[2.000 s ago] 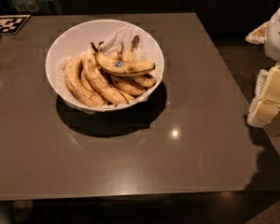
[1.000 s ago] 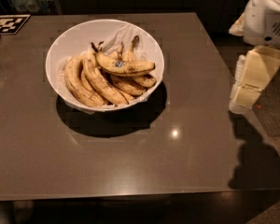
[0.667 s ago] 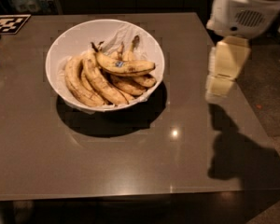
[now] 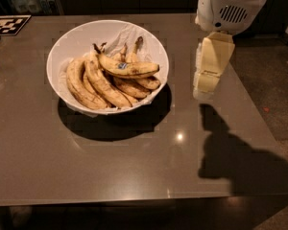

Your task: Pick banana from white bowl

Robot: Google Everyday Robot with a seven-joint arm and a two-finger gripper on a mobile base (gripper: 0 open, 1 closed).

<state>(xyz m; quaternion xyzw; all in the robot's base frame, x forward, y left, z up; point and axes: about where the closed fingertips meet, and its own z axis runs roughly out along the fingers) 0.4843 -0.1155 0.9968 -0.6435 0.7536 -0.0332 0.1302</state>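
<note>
Large round glossy white bowl [image 4: 78, 39] on dark brown counter [image 4: 110, 176], left of pincer, well apart. Atop pile: ripe yellow brown-speckled banana with blue sticker [image 4: 134, 70], lying crosswise. Likely light, soft, bruisable; best grasped mid-body, gentle squeeze. Lower bananas [image 4: 93, 83] partly hidden. Cream pincer [image 4: 204, 86] hangs right of bowl; fully open. White arm housing [image 4: 230, 6] cut off above.
</note>
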